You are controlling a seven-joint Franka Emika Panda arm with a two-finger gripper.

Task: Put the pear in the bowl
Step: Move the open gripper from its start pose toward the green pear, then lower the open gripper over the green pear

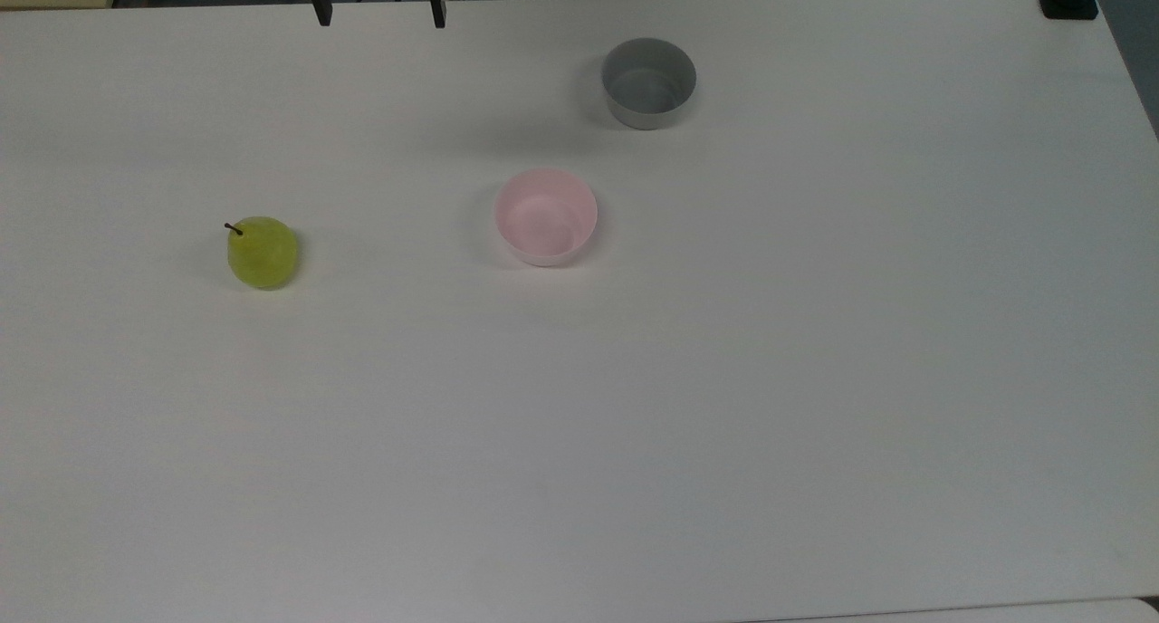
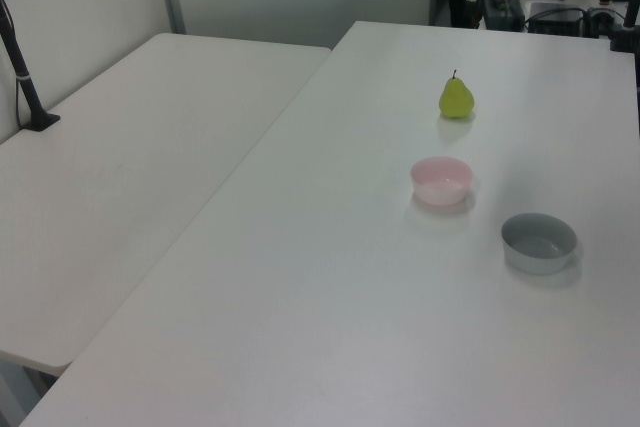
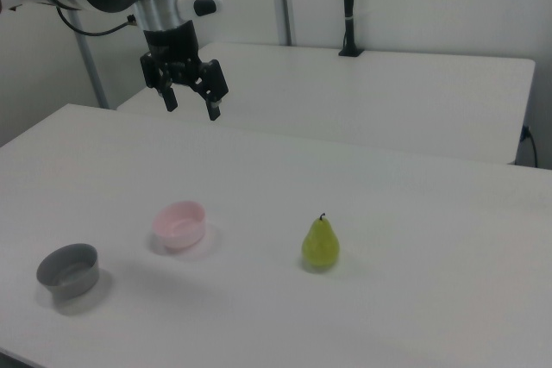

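I held the gripper (image 3: 191, 109) high with fingers apart, far above the table (image 1: 724, 378), the pear (image 1: 263, 253) standing left of the bowl (image 1: 546, 216) in the top view.

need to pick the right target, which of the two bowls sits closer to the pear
The pink bowl is closer: in the top view it sits between the pear and the grey bowl, which stands farther off toward the top view's upper right.

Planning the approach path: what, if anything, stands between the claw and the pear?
Nothing visible. The open claw hangs high above bare white table; the glossy yellow-green pear stands alone, apart from both bowls.
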